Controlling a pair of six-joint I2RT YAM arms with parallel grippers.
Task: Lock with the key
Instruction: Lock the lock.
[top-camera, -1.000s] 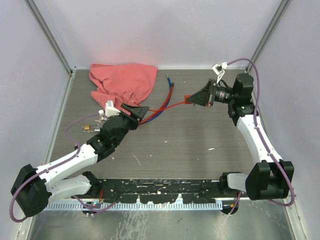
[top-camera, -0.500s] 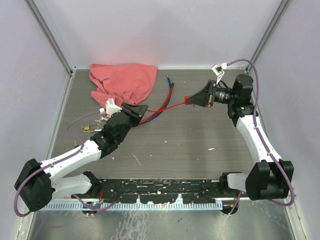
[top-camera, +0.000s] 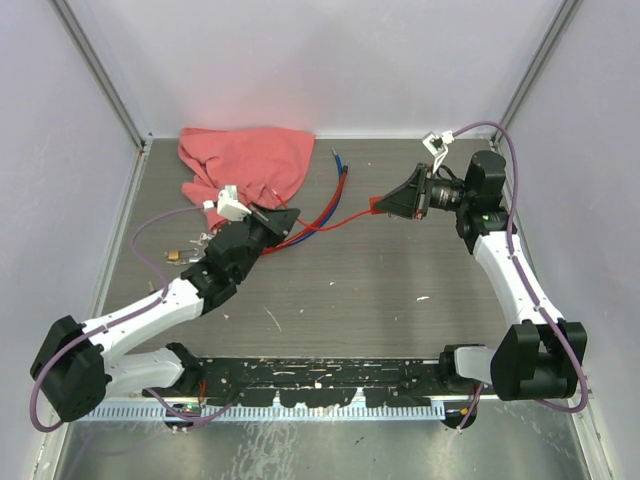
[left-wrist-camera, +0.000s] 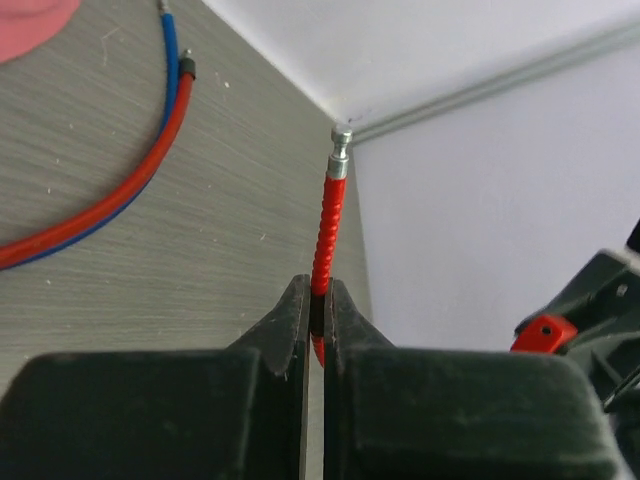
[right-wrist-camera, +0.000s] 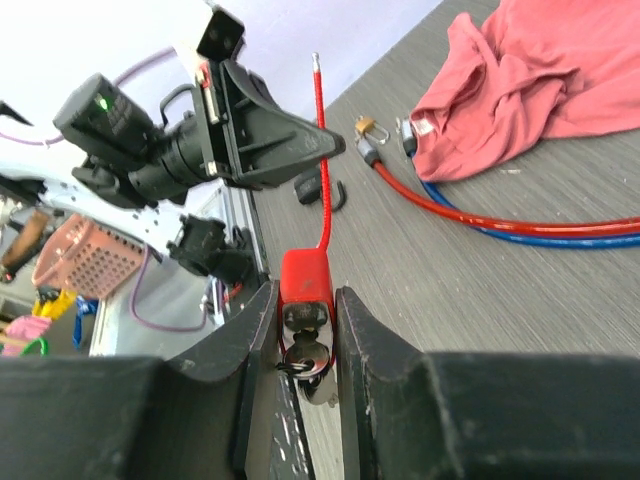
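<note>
My right gripper is shut on the red lock body, held above the table. A key sits in the lock's lower end between the fingers. The lock's thin red cable runs to my left gripper, which is shut on it a short way below its silver metal tip. The tip stands free past the jaws. In the top view the cable spans between the two grippers.
A red cloth lies at the back left. Thicker red and blue cables curve across the table beside it. A small brass padlock and a black shackle lie left of my left arm. Walls enclose three sides.
My left gripper has closed onto the red cable near its tip and shifted slightly toward the back. The right gripper has kept its hold and place.
</note>
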